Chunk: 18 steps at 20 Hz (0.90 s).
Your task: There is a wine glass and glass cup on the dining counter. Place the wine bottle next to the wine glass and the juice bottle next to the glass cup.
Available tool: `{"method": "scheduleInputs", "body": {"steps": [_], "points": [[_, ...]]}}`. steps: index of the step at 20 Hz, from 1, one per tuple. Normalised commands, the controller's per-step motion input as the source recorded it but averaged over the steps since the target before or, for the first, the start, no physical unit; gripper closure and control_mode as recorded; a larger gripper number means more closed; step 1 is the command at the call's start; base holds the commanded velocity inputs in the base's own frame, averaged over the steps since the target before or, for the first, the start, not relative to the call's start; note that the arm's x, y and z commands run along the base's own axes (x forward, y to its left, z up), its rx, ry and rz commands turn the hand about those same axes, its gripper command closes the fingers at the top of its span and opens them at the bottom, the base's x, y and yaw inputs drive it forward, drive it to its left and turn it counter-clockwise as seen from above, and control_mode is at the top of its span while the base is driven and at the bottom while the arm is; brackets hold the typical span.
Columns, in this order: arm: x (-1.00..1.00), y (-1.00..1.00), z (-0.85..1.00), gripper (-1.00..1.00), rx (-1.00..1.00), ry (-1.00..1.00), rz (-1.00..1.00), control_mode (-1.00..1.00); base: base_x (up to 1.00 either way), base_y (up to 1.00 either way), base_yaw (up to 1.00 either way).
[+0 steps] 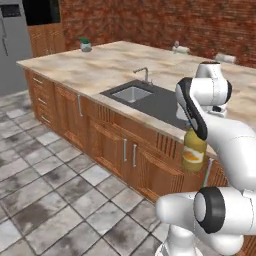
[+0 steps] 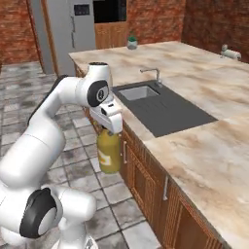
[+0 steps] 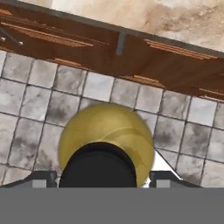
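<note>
Squat yellow-orange juice bottle with orange-and-white label (image 1: 194, 152) hangs upright in the air, off the floor, in front of the wooden cabinet doors (image 1: 131, 150), higher than the near edge of the beige-brown veined marble table (image 1: 95, 67). The tool (image 2: 111, 130) grips it from above at the dark cap, 1 finger on each side; in the hand view the bottle (image 3: 106, 138) sits between the 2 finger tips (image 3: 164, 177) over grey floor tiles (image 3: 35, 105). The bottle is higher than the table top, just beside the cabinet front. Sunken dark sink with metal faucet (image 2: 151, 74) lies further in on the table. A small potted plant (image 1: 85, 45) stands at the far left corner.
</note>
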Motion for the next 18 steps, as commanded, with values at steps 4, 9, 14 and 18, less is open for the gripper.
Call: {"method": "scheduleInputs", "body": {"steps": [4, 9, 14, 18], "points": [[0.00, 0.00, 0.00, 1.00, 0.00, 0.00, 0.00, 1.00, 0.06, 0.09, -0.74], [0.00, 0.00, 0.00, 1.00, 0.00, 0.00, 0.00, 1.00, 0.01, 0.00, -0.90], [0.00, 0.00, 0.00, 1.00, 0.00, 0.00, 0.00, 1.00, 0.02, 0.06, -0.80], [0.00, 0.00, 0.00, 1.00, 0.00, 0.00, 0.00, 1.00, 0.05, 0.09, -0.72]]}}
